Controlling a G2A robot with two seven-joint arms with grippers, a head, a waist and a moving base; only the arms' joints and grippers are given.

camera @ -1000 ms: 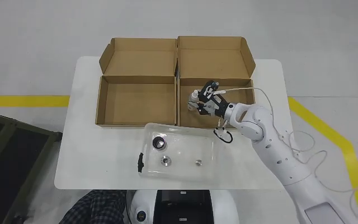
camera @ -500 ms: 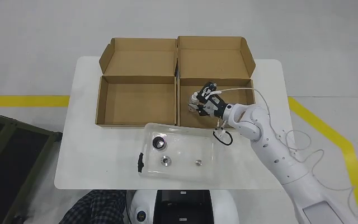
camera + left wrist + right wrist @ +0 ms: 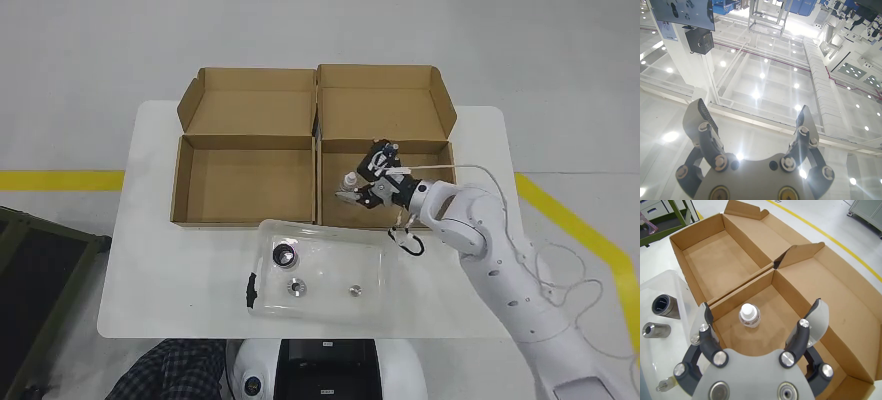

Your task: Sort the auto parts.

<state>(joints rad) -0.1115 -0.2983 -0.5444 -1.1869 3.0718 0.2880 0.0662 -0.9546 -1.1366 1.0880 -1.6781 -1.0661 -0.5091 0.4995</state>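
Right claw (image 3: 762,305) wide, empty, over bottle (image 3: 749,318).
I might clip the upright bottle and topple it in its box (image 3: 819,279), at 1 o'clock from the tray (image 3: 330,262).

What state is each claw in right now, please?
Left claw: open, empty.
Right claw: open, empty; the small bottle stands free in the cardboard box.
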